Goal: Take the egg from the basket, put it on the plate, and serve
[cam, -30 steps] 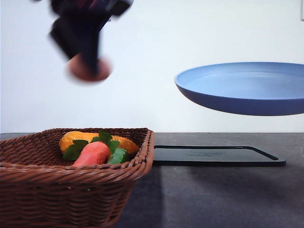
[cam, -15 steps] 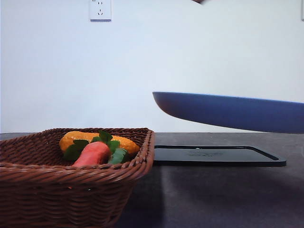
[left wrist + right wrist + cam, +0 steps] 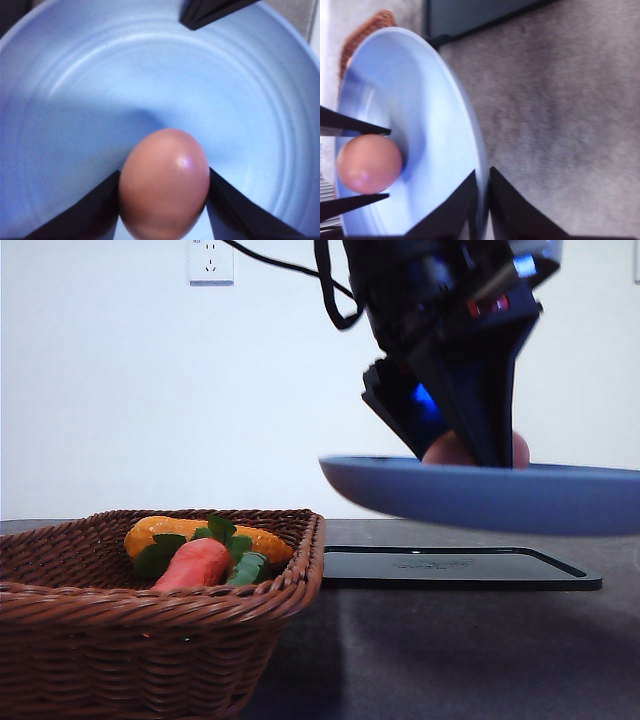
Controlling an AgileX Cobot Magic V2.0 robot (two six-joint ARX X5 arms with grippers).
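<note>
**Egg held over raised plate**

Egg (image 3: 164, 184): pinkish-brown, clamped between the two dark fingers of the left end effector (image 3: 470, 445), right of centre in the front view, low inside the plate's bowl.

Plate (image 3: 480, 495): blue, airborne above the black tray (image 3: 450, 568); right end effector (image 3: 482, 192) pinches its rim.

Basket (image 3: 150, 640): lower left on the counter (image 3: 480, 660), containing a carrot (image 3: 195, 562).

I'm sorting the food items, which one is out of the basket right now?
The egg, held by the left gripper over the blue plate; the carrot lies in the basket.
</note>
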